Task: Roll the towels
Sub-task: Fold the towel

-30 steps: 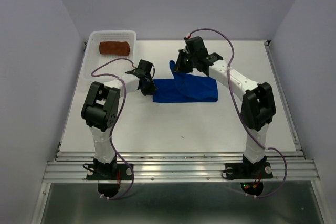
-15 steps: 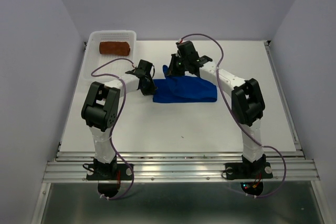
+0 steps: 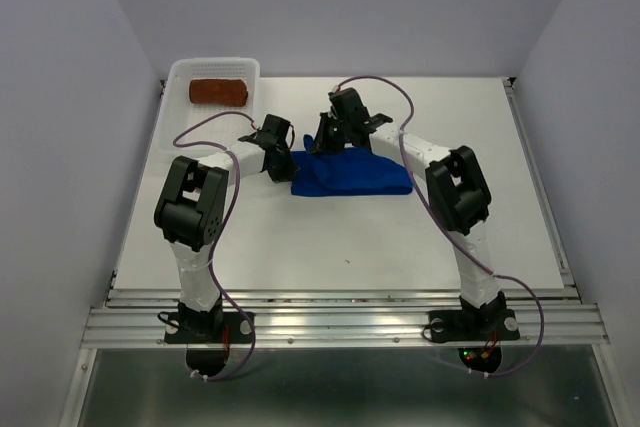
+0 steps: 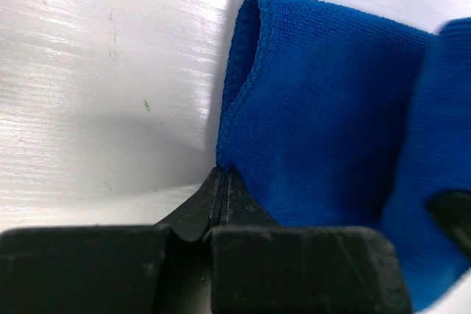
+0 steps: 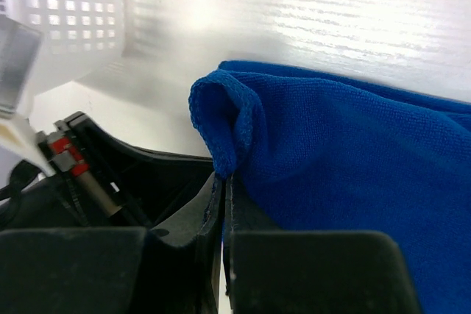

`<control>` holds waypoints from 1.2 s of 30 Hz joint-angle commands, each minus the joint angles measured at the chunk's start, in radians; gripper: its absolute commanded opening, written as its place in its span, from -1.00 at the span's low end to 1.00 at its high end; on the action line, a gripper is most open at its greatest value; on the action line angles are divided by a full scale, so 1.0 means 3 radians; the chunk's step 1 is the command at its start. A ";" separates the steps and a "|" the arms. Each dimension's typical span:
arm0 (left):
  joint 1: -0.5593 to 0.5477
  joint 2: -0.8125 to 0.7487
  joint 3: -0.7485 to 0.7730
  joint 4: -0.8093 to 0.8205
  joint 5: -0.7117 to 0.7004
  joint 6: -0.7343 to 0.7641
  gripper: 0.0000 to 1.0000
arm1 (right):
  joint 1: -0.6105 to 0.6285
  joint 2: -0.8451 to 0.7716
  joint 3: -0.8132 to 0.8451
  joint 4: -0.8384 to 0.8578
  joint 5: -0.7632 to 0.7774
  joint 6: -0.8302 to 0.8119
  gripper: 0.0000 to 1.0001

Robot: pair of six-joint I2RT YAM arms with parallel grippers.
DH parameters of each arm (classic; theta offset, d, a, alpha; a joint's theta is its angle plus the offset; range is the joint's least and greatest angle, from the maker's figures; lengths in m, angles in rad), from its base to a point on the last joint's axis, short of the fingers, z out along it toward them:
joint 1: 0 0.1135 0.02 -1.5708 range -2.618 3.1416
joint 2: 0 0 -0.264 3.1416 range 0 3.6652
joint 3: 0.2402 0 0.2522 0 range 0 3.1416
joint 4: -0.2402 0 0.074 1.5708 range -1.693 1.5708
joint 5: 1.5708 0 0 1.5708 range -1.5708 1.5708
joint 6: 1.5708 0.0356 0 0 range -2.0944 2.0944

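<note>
Seen from overhead, the light falls soft and even from above. The white counter (image 3: 340,237) is bright, with only faint shadows under my arms. At my left wrist, streaky glare runs across the counter, and a grey shadow pools beside the blue towel (image 4: 324,123), whose weave is crisp. My left fingers (image 4: 197,211) are dark and blurred. At my right wrist, the basket (image 5: 73,12) is washed out and soft, and my right fingers (image 5: 246,218) are out of focus.

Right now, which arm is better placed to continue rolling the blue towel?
Right, likely. The right jaws pinch a raised fold of the towel above the cloth; the left jaws pin its corner low at the table.
</note>
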 commanded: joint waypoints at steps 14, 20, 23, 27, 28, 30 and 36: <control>-0.0002 -0.0124 -0.0118 -0.0074 -0.0001 -0.0034 -1.00 | 0.0103 0.0340 0.0215 0.0335 -0.0088 0.0147 -0.84; -0.0002 -0.0129 -0.0113 -0.0089 -0.0047 -0.0044 -1.00 | 0.0134 0.0406 0.0287 0.0355 -0.0139 0.0157 -0.64; -0.0002 -0.0144 -0.0113 -0.0099 -0.0062 -0.0049 -0.96 | 0.0164 0.0411 0.0307 0.0355 -0.0195 0.0157 -0.48; 0.0008 -0.0190 -0.0133 -0.0099 -0.0108 -0.0075 -0.91 | 0.0164 0.0350 0.0307 0.0355 -0.0282 0.0142 -0.25; 0.0008 -0.0211 -0.0144 -0.0099 -0.0118 -0.0075 -0.91 | 0.0164 0.0314 0.0307 0.0350 -0.0293 0.0141 -0.13; 0.0018 -0.0226 -0.0149 -0.0094 -0.0124 -0.0080 -0.86 | 0.0164 0.0258 0.0297 0.0350 -0.0344 0.0121 -0.05; 0.0033 -0.0379 -0.0185 -0.0160 -0.0154 -0.0121 -0.67 | 0.0164 -0.0064 0.0169 0.0340 -0.0094 0.0019 0.18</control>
